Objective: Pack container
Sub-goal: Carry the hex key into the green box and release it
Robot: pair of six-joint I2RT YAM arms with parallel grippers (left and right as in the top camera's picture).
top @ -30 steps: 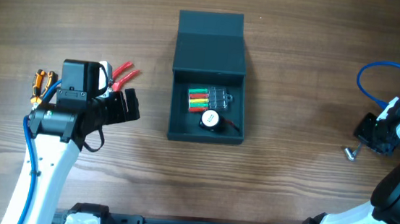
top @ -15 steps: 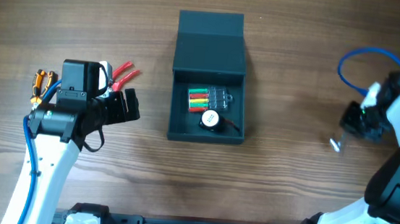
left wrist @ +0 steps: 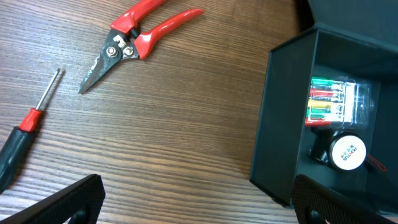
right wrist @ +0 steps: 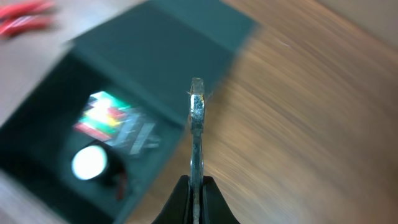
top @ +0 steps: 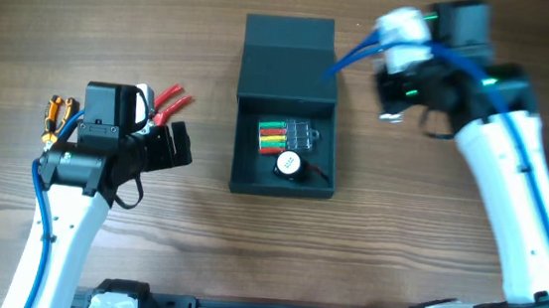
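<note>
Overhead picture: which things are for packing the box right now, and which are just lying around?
For the job:
container, lid open
thin metal piece, pinched in the right gripper
clear case and round white part, already inside

Lying about, maybe packed later:
red pliers
screwdriver
orange-handled tool

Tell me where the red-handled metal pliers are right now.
In the overhead view the red-handled metal pliers lie left of the dark teal-grey box container, with a red-and-black screwdriver further left in the left wrist view.
</note>
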